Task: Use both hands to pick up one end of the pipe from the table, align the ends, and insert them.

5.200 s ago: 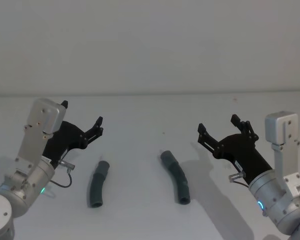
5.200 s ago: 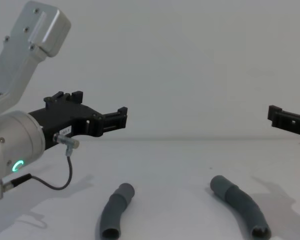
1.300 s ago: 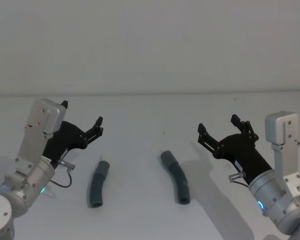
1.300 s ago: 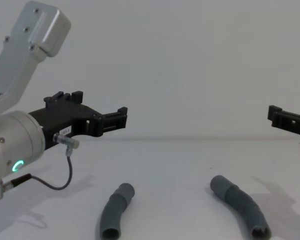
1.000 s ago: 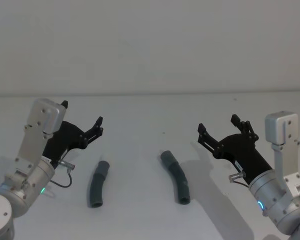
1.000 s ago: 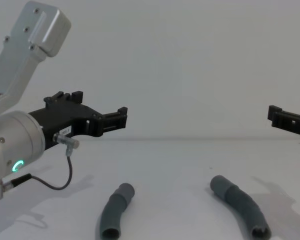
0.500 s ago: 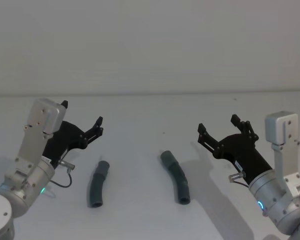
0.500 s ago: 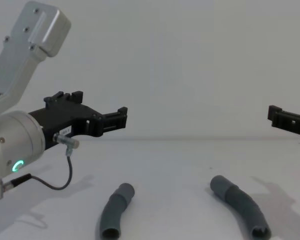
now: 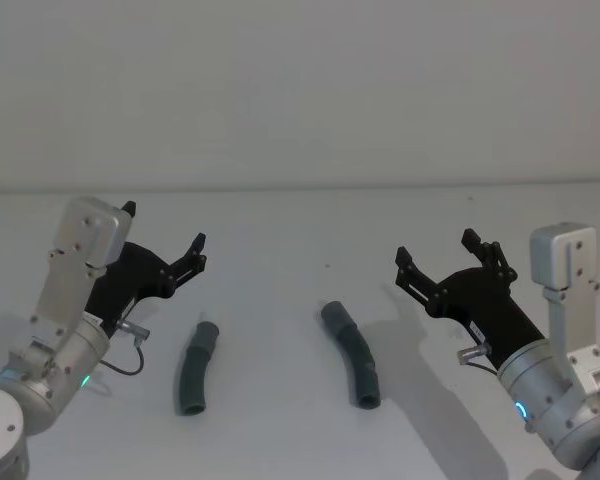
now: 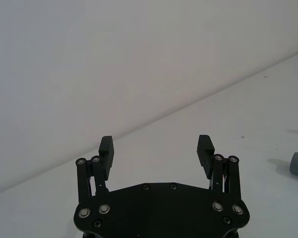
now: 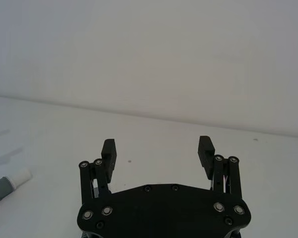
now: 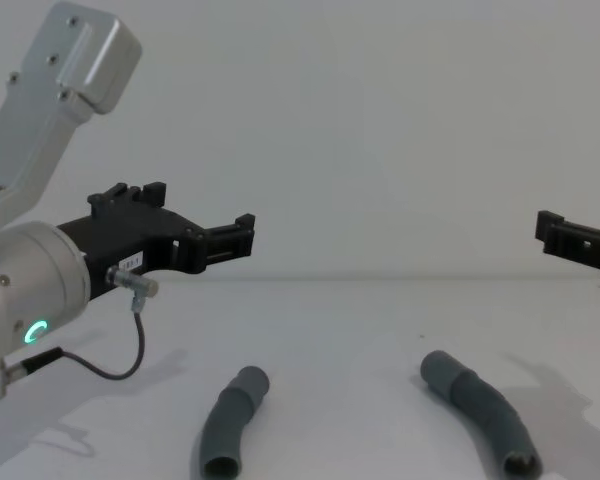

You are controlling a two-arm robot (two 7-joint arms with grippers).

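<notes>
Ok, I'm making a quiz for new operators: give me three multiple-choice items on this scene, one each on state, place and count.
1. The left gripper and right gripper are: A both open, B both shut, C holding pipe.
2. From the shorter piece, the longer piece lies: A to the robot's right, B to its left, C on top.
3. Pieces on the table: A one, B two, C three.
Answers: 1 A, jaws spread, nothing between; 2 A, the head view shows it; 3 B, two grey pieces lie apart.

Plain white wall (image 9: 300, 90) behind; soft even light, perhaps overhead.
</notes>
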